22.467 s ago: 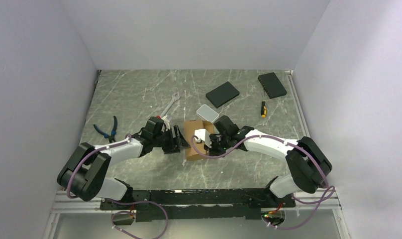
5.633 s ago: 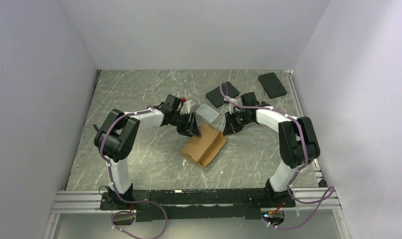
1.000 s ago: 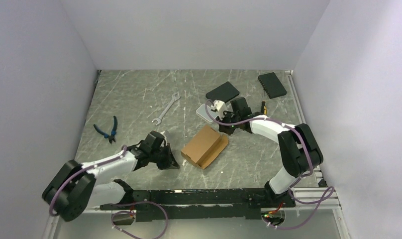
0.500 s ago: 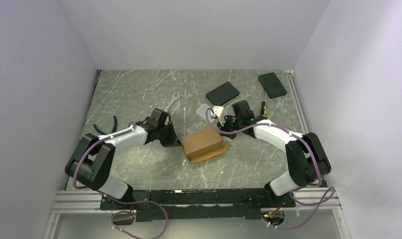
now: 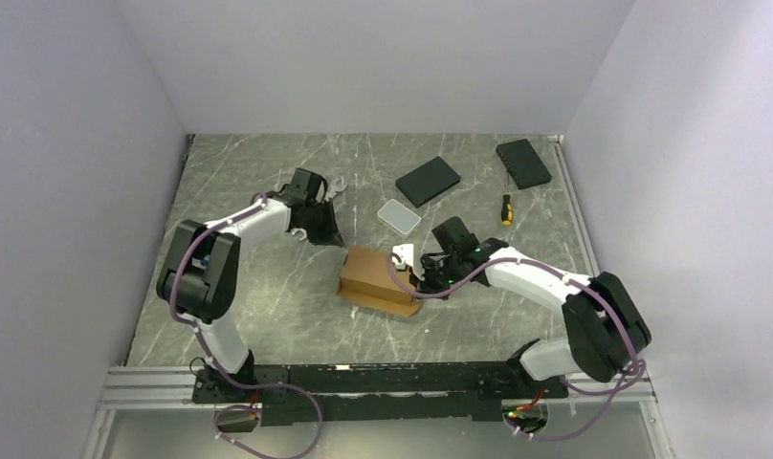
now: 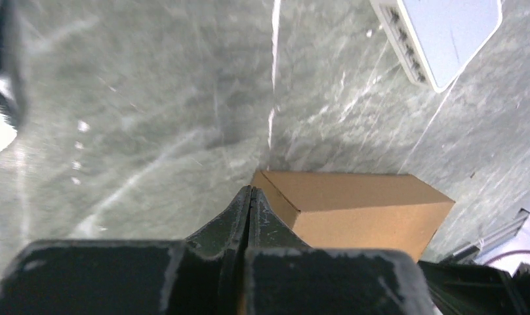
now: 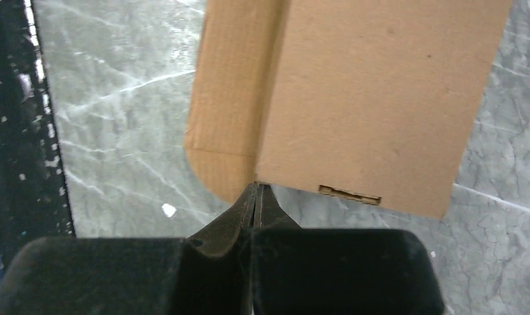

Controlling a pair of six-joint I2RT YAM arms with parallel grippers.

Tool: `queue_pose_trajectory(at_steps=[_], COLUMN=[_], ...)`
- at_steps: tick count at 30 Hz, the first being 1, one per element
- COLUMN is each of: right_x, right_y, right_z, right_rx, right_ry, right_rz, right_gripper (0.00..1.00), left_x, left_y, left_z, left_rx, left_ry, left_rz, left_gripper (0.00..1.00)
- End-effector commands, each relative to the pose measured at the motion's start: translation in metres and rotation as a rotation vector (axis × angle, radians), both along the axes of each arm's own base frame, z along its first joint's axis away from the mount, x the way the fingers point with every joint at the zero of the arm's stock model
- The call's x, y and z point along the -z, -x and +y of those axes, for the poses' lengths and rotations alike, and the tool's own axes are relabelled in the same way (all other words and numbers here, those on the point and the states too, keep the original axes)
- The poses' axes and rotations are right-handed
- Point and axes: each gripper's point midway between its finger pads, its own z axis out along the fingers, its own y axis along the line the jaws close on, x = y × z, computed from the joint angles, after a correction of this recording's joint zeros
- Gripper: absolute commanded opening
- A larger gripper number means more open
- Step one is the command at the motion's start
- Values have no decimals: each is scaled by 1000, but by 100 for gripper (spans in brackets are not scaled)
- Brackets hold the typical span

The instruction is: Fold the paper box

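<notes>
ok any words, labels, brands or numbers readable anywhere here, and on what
No readable text in any view.
box: plain brown, no print, only a cut slot near one edge.
white case: blank; ridges along its side, not letters.
black slabs: no markings visible.
screwdriver: too small to tell.

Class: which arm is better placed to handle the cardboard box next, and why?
Right, probably: the right claw, shut, sits against the cardboard box; the left claw hangs off its far corner.

On the table are one brown cardboard box [image 5: 373, 277], two flat black rectangular slabs [image 5: 428, 181] [image 5: 523, 163], one translucent white case [image 5: 399, 216], one yellow-handled screwdriver [image 5: 505, 208].
</notes>
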Motion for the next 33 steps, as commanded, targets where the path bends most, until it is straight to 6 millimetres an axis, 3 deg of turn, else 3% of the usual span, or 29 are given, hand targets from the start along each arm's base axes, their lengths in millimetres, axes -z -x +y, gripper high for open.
queue_pose_trajectory(at_steps=[1,4,7,11,13,17,19,24,28,33], right_x=[-19,-31,-60,-94,-106,-116,-106,-81,-74,-65], right_y=[12,12,7,-25,-45,-85,-102,-110,-115,-113], right_z=[2,-4,-6,-7,-6,-3,-9,-29,-34,-33], right_rx=[-92,-108,-100,66,182,403,500,614,642,643], right_ry=[-47,-44,-134,-251,-305,-387,-372,-376,-366,-355], right_rz=[-46,-80,-128,-174,-133,82,148,212,227,263], right_gripper=[0,0,6,33,36,38,38,40,40,40], left_x=[-23,-54,-87,-122,-131,-129,-123,-104,-90,-62], left_y=[-22,-24,-7,36,68,122,141,177,183,170], left_z=[23,43,52,36,13,-39,-62,-115,-152,-178], left_rx=[12,-28,-26,46,145,340,429,655,764,749], left_ry=[-88,-161,-134,62,175,193,159,55,-93,-294], left_rz=[-77,-186,-322,-503,-553,-633,-689,-916,-1022,-1019], left_gripper=[4,7,13,38,48,56,61,68,67,63])
